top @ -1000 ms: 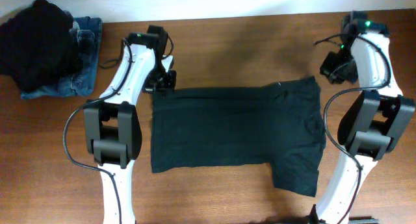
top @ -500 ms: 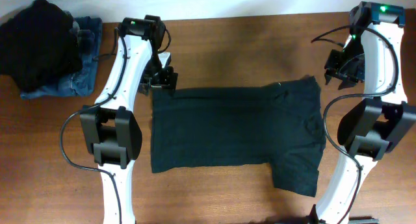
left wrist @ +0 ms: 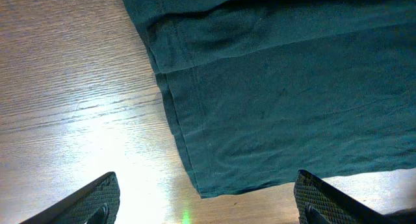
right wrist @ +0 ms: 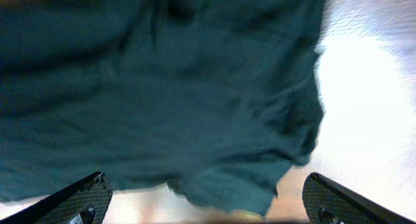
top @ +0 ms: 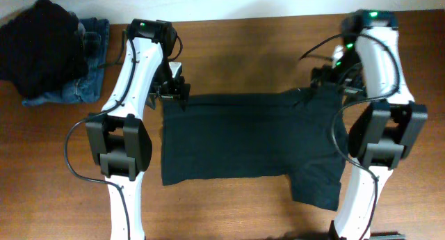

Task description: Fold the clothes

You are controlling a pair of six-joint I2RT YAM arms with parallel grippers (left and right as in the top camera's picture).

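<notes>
My T-shirt (top: 250, 139) lies flat in the middle of the wooden table (top: 236, 45), spread as a dark rectangle between my two arms. One short sleeve sticks out at its near right corner.

My left hand (left wrist: 208, 201) hangs over the far left corner of the shirt. Its fingers (left wrist: 91, 201) stand wide apart and nothing is between them. In my left wrist view the hem and corner of the cloth lie below, flat on the wood.

My right hand (right wrist: 208, 198) hangs over the far right corner. It is spread wide too and holds nothing. That wrist view is blurred, but the cloth beneath looks rumpled at its edge.

Well away at the far left corner of the table sit folded blue jeans (top: 87, 80) with a black bundle (top: 42, 42) on top.
</notes>
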